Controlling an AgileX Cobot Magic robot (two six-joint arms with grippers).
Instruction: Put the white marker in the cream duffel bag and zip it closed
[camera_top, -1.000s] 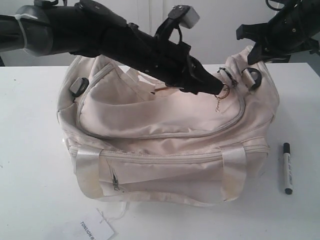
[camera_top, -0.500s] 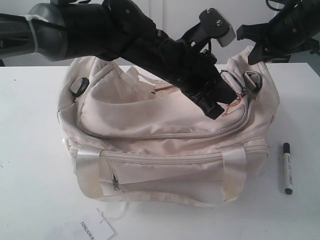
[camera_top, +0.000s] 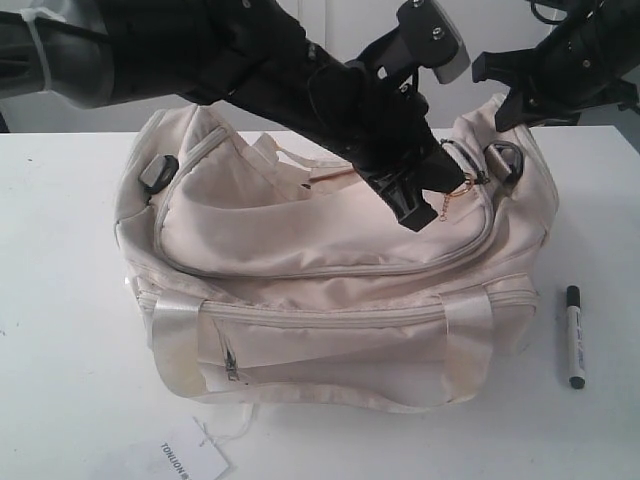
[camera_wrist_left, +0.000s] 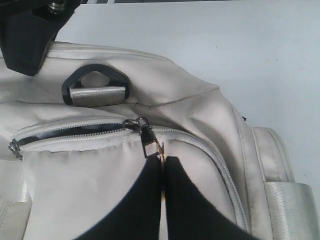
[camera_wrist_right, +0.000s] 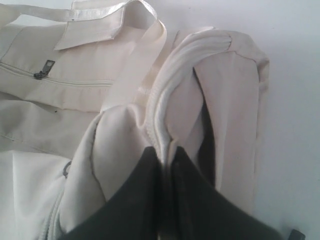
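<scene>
The left claw (camera_wrist_left: 162, 160) is pinched tight on the gold chain pull (camera_wrist_left: 151, 146) of the cream duffel bag (camera_top: 320, 250). A second ago the chain hung loose under the claw at the right end of the bag. Now the claw is holding still and the chain is pulled out tight. In the left wrist view a thin dark slit (camera_wrist_left: 70, 132) shows behind the slider, so I think the zip has started to open, but only a tiny bit. It needs to open much more before anything can go in.

The right claw (camera_wrist_right: 167, 150) is closed on a thick fold of cloth at the right end of the bag. It looks like it is holding the bag so it does not slide.

The white marker (camera_top: 574, 337) lies on the white table (camera_top: 60, 300) just to the right of the bag, not touching it. No claw is near it.

A paper tag (camera_top: 190, 460) lies in front of the bag, and a black strap ring (camera_top: 157, 172) sits at the left end. The front pocket zip (camera_top: 232, 366) looks shut. Nothing blocks the marker, but both claws are busy. The top of the bag is soft and saggy, so it may bunch up as the zip runs
</scene>
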